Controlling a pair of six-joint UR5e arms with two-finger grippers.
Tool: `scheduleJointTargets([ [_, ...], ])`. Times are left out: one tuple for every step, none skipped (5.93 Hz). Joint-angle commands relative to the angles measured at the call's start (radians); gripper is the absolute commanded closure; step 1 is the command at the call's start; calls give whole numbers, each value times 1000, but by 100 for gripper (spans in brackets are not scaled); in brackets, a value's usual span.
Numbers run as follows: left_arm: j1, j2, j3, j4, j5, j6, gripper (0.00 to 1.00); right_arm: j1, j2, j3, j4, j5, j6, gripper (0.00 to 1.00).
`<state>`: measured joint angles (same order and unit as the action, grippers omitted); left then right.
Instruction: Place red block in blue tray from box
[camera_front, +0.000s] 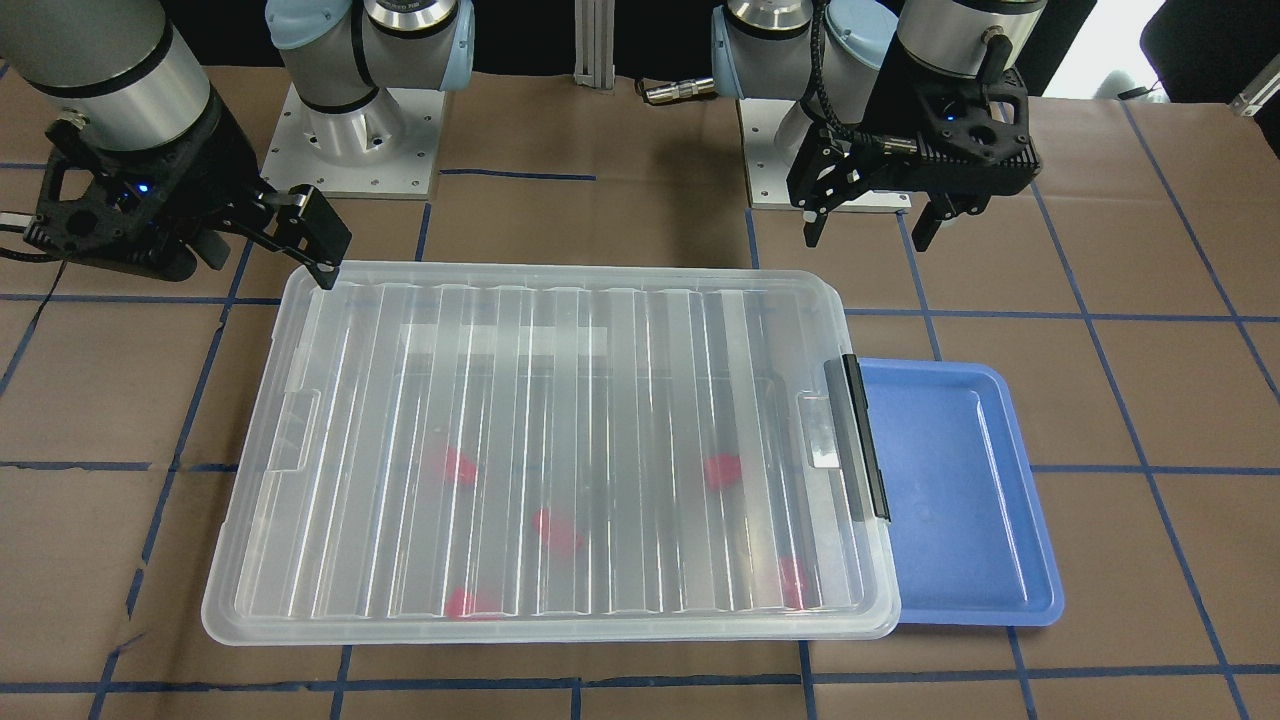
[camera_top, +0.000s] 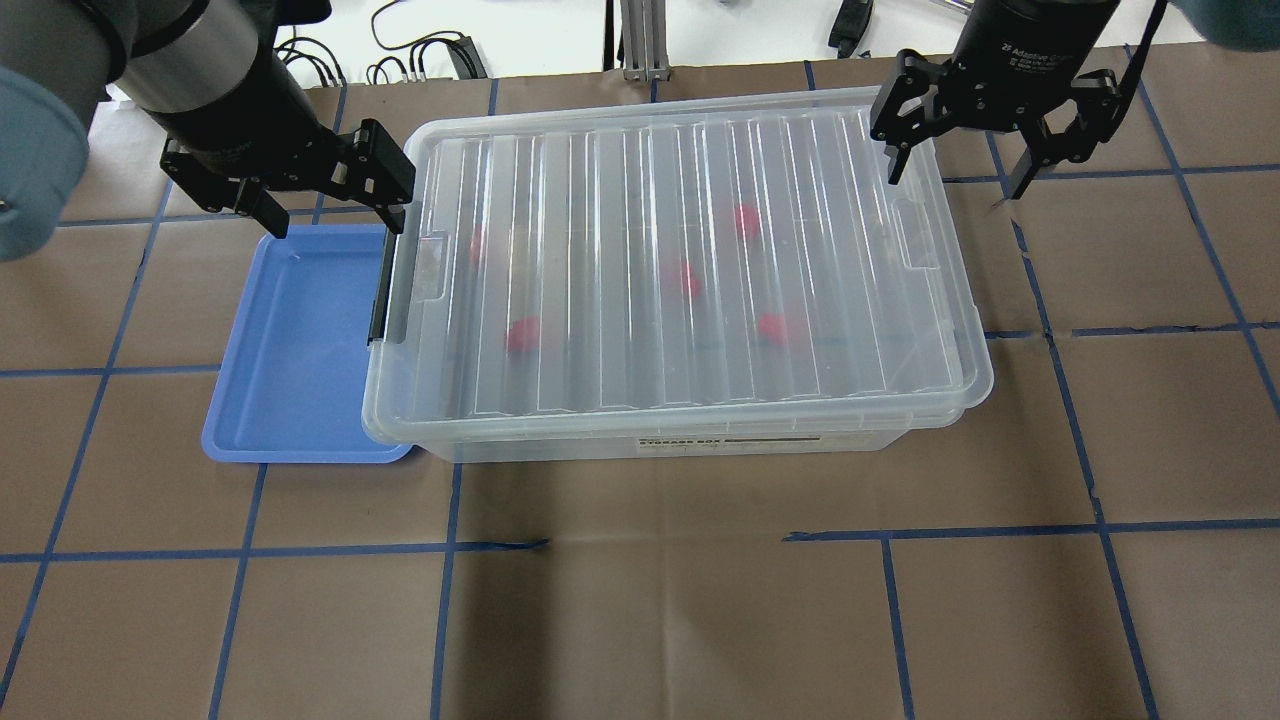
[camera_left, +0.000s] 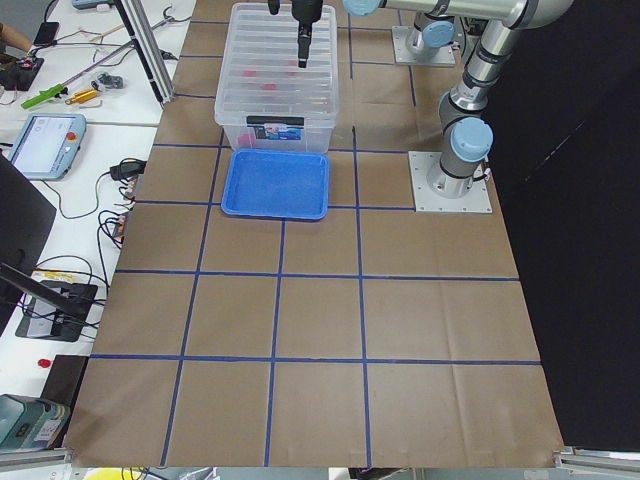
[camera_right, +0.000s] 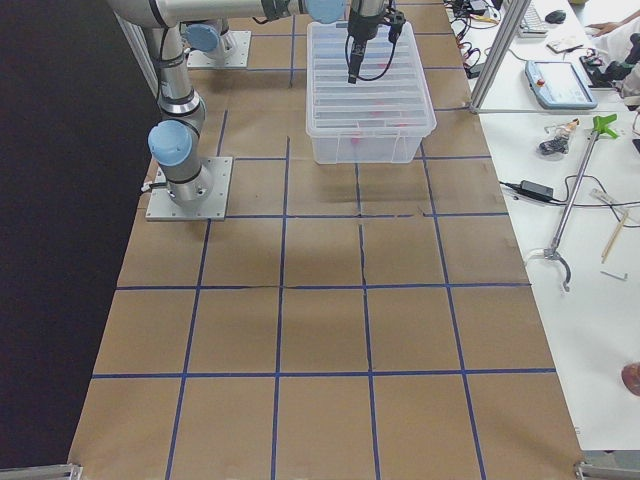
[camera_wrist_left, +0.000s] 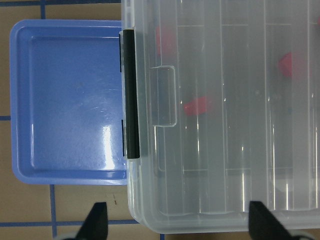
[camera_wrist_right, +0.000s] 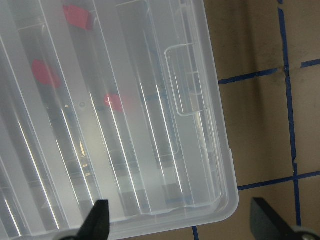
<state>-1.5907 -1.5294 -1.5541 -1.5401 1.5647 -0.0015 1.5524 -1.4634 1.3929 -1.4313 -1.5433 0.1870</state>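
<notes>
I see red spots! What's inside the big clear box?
Five red blocks lie inside the box, blurred through its closed ribbed lid; their exact shapes are hidden.

Lid (camera_front: 560, 440) shut over box (camera_top: 700, 441), barring reach to blocks (camera_front: 722, 470). Tray (camera_front: 960, 500) open from above; box close against one side.
</notes>
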Motion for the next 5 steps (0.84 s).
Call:
scheduleJointTargets([
  [0,0,0,0,0,0,2,-9,3,2,-11,0,-4,0],
  [0,0,-1,0,0,0,2,-9,5,2,-12,-7,-6,0],
  [0,0,-1,2,-2,0,2,-12,8,2,-18,-11,-36,0],
  [0,0,-1,0,-2,0,2,-17,8,2,-12,-14,-61,0],
  [0,0,-1,0,0,0,2,-17,11,2,-15,-14,-63,0],
])
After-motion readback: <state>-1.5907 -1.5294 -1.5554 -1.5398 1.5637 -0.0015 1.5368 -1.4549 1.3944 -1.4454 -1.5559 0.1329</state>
